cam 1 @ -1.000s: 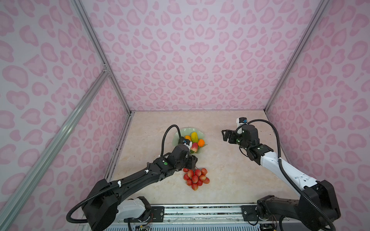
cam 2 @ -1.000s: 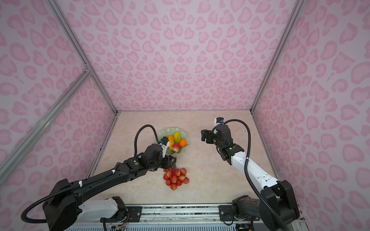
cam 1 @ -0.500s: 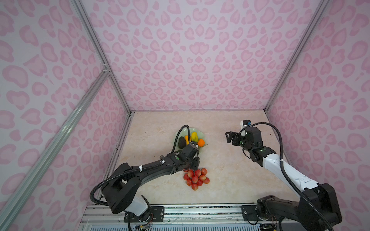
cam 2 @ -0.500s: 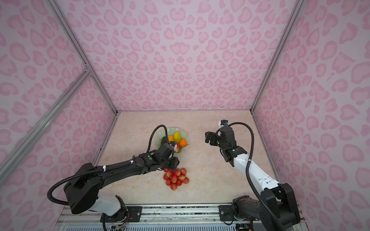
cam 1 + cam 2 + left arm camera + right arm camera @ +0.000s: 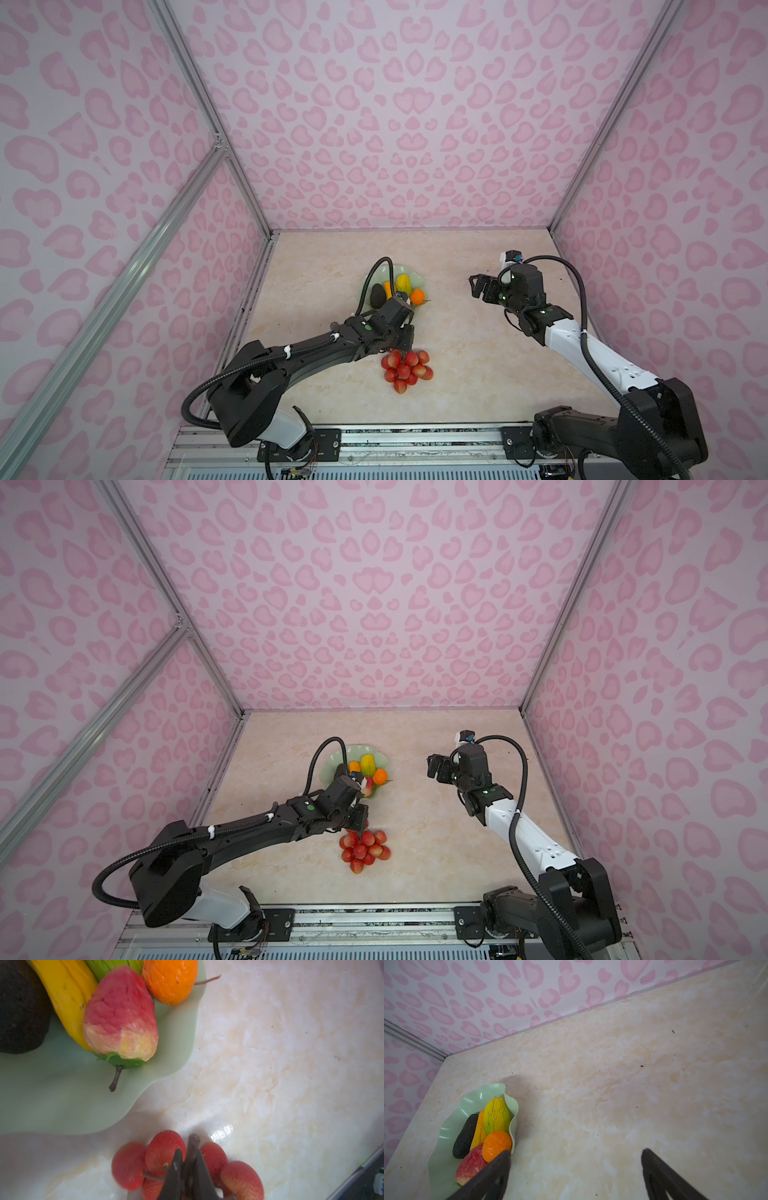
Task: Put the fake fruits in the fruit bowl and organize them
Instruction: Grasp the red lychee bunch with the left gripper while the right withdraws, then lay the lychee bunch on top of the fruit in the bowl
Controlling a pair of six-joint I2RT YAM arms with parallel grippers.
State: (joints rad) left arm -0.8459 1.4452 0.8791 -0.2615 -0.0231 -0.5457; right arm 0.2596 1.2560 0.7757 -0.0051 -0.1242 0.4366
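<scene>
The bunch of red berries [image 5: 405,370] [image 5: 363,850] lies on the table in front of the pale green fruit bowl [image 5: 392,270] [image 5: 353,752]. My left gripper [image 5: 189,1155] [image 5: 401,347] is shut on its brown stem [image 5: 193,1140], with the berries [image 5: 164,1153] spread around the fingers. In the bowl [image 5: 62,1105] lie a dark avocado [image 5: 377,296], a yellow-orange oblong [image 5: 478,1128], a yellow-green oblong [image 5: 497,1115], a small orange [image 5: 496,1147] and a pink-red peach [image 5: 120,1018]. My right gripper [image 5: 576,1153] [image 5: 478,284] hangs open and empty to the right of the bowl.
Pink patterned walls close the marble table [image 5: 478,374] on three sides. A metal rail [image 5: 415,436] with both arm bases runs along the front edge. The left arm's cable [image 5: 374,274] loops over the bowl.
My left gripper came away from the bowl, dropped onto the berry bunch and shut on its stem. The right gripper drifted slightly to the right and stayed open.
</scene>
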